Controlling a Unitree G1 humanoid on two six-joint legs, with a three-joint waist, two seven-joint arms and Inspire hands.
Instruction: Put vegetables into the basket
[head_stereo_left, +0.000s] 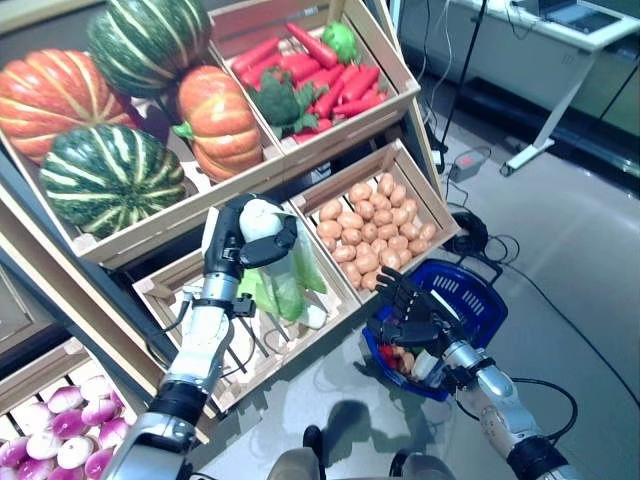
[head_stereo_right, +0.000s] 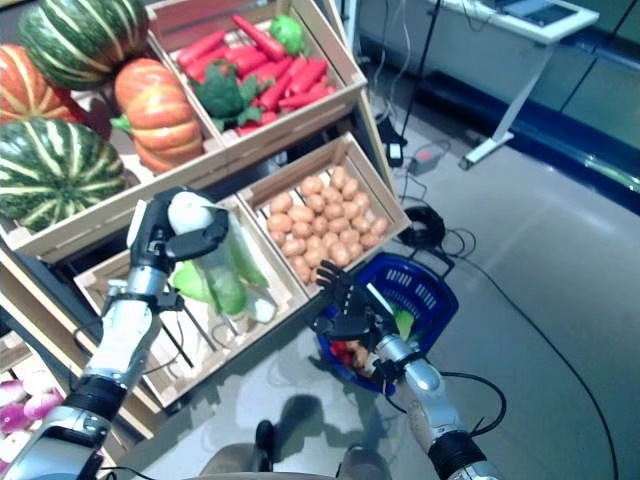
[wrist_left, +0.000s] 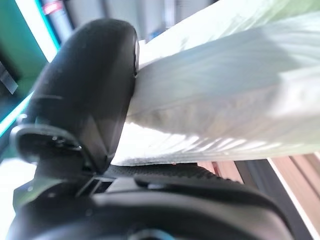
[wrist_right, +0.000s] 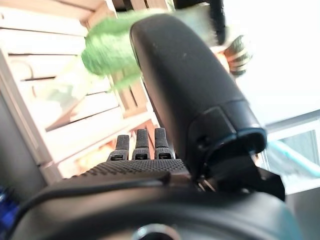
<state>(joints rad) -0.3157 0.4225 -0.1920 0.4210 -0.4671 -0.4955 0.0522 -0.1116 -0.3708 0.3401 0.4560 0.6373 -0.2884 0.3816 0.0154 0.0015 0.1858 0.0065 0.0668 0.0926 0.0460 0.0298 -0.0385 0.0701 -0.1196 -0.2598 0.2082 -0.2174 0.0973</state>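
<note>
My left hand (head_stereo_left: 240, 245) is shut on a white-stemmed, green-leaved cabbage (head_stereo_left: 280, 280) and holds it up over the lower wooden crate (head_stereo_left: 175, 300) of the stand. The cabbage's pale stem shows pressed against the thumb in the left wrist view (wrist_left: 225, 100). My right hand (head_stereo_left: 410, 310) is open with straight fingers, just above the near rim of the blue plastic basket (head_stereo_left: 480, 290) on the floor. The basket holds red and orange vegetables (head_stereo_left: 400, 358) and a green one (head_stereo_right: 403, 322). In the right wrist view the cabbage's leaves (wrist_right: 107, 50) show past the thumb (wrist_right: 190, 85).
The wooden stand (head_stereo_left: 330, 160) rises at the left and behind, with crates close to both hands. A crate of brown round vegetables (head_stereo_left: 370, 230) sits right beside the basket. Cables (head_stereo_left: 480, 235) lie on the grey floor behind the basket. A white table leg (head_stereo_left: 545, 140) stands far right.
</note>
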